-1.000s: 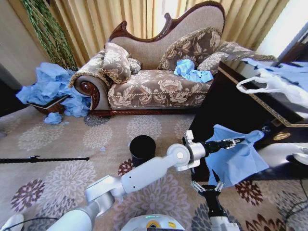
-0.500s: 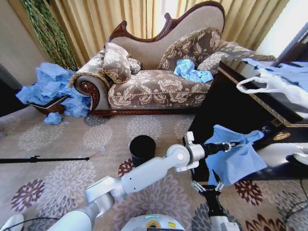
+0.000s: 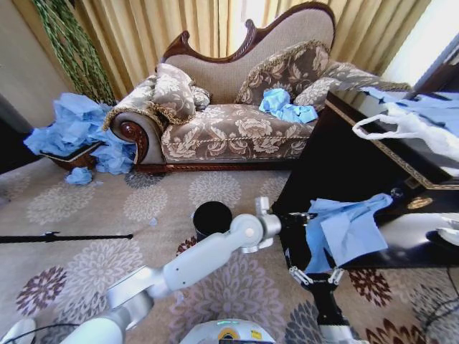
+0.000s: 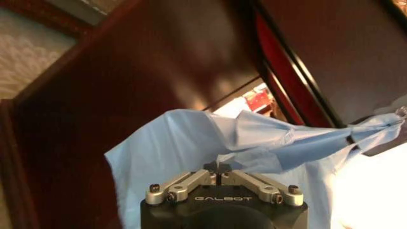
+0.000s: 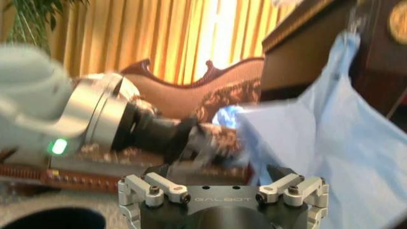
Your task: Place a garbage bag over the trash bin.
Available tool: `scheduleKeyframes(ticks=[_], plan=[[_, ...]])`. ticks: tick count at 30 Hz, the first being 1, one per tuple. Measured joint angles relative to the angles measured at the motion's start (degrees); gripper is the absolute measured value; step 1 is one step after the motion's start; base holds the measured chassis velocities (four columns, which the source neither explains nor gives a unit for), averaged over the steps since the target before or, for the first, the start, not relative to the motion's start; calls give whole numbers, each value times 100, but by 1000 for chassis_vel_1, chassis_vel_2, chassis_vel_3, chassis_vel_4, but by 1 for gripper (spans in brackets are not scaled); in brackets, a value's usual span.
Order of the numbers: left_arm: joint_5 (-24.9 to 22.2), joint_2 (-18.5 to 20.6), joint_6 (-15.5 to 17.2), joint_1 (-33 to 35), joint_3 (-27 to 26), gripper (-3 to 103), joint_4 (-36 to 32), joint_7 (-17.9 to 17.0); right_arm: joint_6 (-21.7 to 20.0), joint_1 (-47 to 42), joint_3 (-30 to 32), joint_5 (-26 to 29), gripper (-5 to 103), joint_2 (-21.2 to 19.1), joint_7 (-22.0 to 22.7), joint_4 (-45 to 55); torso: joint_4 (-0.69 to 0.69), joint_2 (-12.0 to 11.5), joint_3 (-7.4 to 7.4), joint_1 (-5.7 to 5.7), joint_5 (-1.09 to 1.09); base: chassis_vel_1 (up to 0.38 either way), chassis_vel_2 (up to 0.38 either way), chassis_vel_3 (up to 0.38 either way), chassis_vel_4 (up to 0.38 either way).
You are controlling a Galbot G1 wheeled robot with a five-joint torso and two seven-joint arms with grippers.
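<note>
The garbage bag [image 3: 346, 233] is a thin light-blue sheet hanging in front of the dark table, with one corner [image 3: 384, 201] still up at the table edge. My left gripper [image 3: 308, 216] is shut on its upper left edge, and the left wrist view shows the closed fingertips [image 4: 218, 171] pinching the bag [image 4: 184, 148]. The black trash bin [image 3: 212, 219] stands on the carpet to the left of that gripper, apart from the bag. My right gripper [image 3: 313, 275] is moving up, open, at the bag's lower left part. In the right wrist view the bag [image 5: 330, 143] hangs beyond the open right gripper [image 5: 224, 187].
A dark wooden table [image 3: 337, 143] fills the right side, with a white loop-handled bag [image 3: 409, 127] on top. The patterned sofa [image 3: 237, 122] stands behind, a heap of blue bags [image 3: 75, 132] lies at its left, and a black rod [image 3: 64, 236] lies on the carpet.
My left arm has drawn back to the left toward the bin, pulling the blue bag with it. The bag now hangs narrower and closer to the right gripper.
</note>
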Motion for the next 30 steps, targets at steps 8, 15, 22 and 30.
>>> scheduleKeyframes(ticks=[8, 15, 22, 30], plan=[[86, 368, 23, 550, -288, 0, -207, -53, 42, -216, -80, -18, 100, -104, 36, 428, -1, 0, 0, 0, 0, 0, 0, 0, 0], [280, 636, -8, 1029, -543, 0, -317, -7, 227, -379, -114, -410, 100, -293, -15, 840, 0, 0, 0, 0, 1, 0, 0, 0, 0], [241, 1088, -5, 1613, -1411, 0, -702, -21, 22, -348, -85, -127, 100, -466, 29, 1020, 0, 0, 0, 0, 1, 0, 0, 0, 0], [150, 1578, 15, 2158, -2106, 0, -1155, -30, -73, -271, -74, -16, 100, -489, 77, 1020, -1, 0, 0, 0, 1, 0, 0, 0, 0]])
